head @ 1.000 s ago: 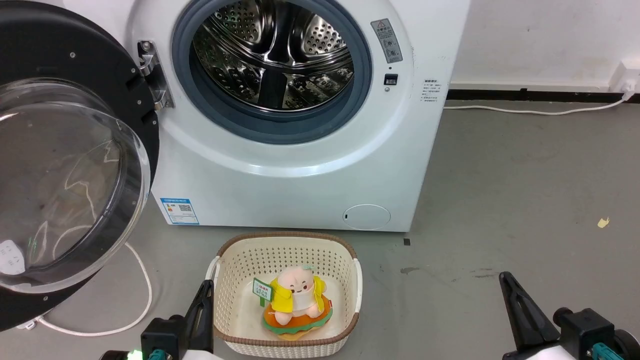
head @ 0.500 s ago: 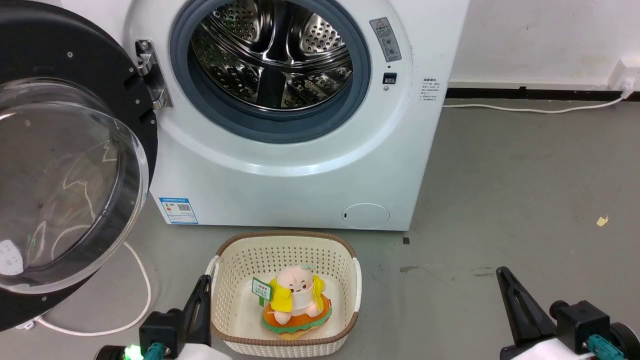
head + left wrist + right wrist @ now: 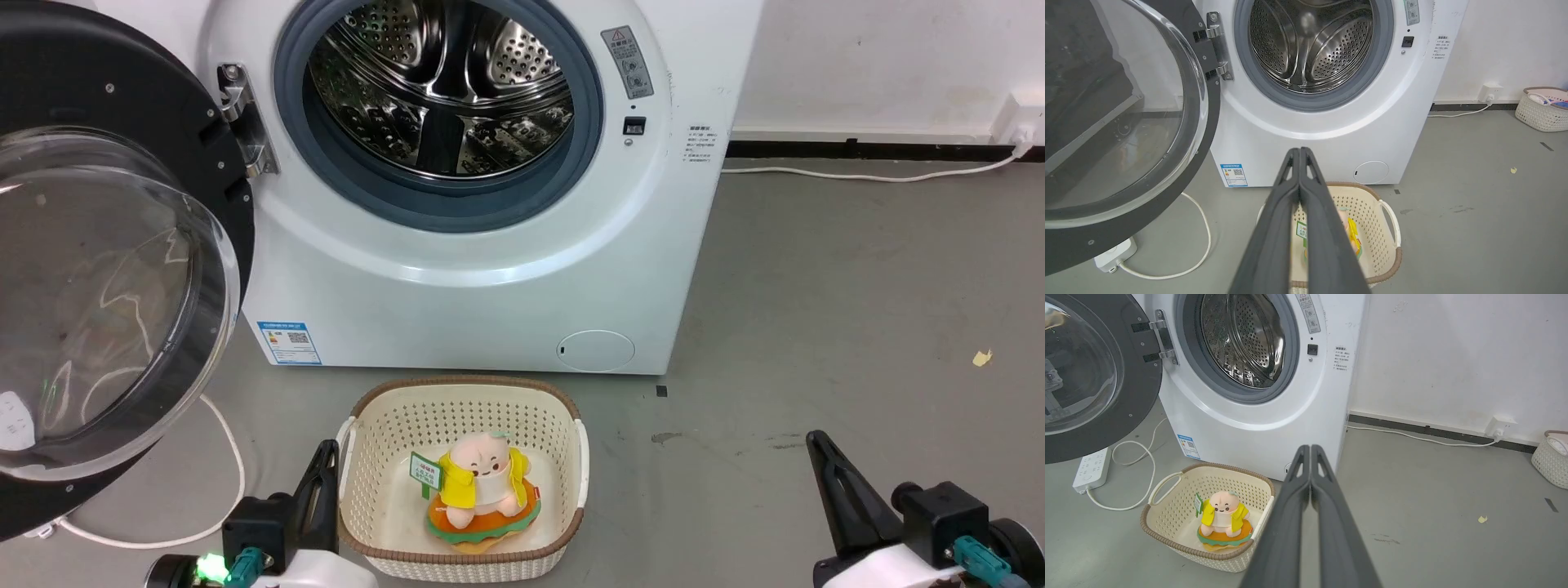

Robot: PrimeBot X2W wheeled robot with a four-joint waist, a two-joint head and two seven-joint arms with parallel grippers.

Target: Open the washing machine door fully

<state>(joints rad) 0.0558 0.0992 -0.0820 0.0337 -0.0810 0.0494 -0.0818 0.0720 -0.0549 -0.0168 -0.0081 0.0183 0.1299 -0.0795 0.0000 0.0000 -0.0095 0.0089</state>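
Note:
The washing machine door [image 3: 122, 106] [image 3: 1204, 134] [image 3: 1139, 396], a wide black rim around a bulging clear glass bowl, hangs swung wide to the left on its metal hinge [image 3: 243, 122]. The steel drum [image 3: 445, 90] is exposed. My left gripper [image 3: 329, 447] [image 3: 1300, 150] is shut and empty, low at the bottom left beside the basket. Low at the bottom right, over bare floor, my right gripper [image 3: 814, 437] [image 3: 1310, 447] is shut too. Neither touches the door.
A cream basket [image 3: 367, 408] [image 3: 1167, 482] holding a plush toy [image 3: 482, 478] sits on the floor before the machine. A white cable [image 3: 237, 457] and power strip [image 3: 1092, 467] lie under the door. Another basket [image 3: 1541, 110] stands at the far right wall.
The whole head view has shifted slightly, so the camera moved. Both grippers sit a little higher and further left in the picture. The door stands the same.

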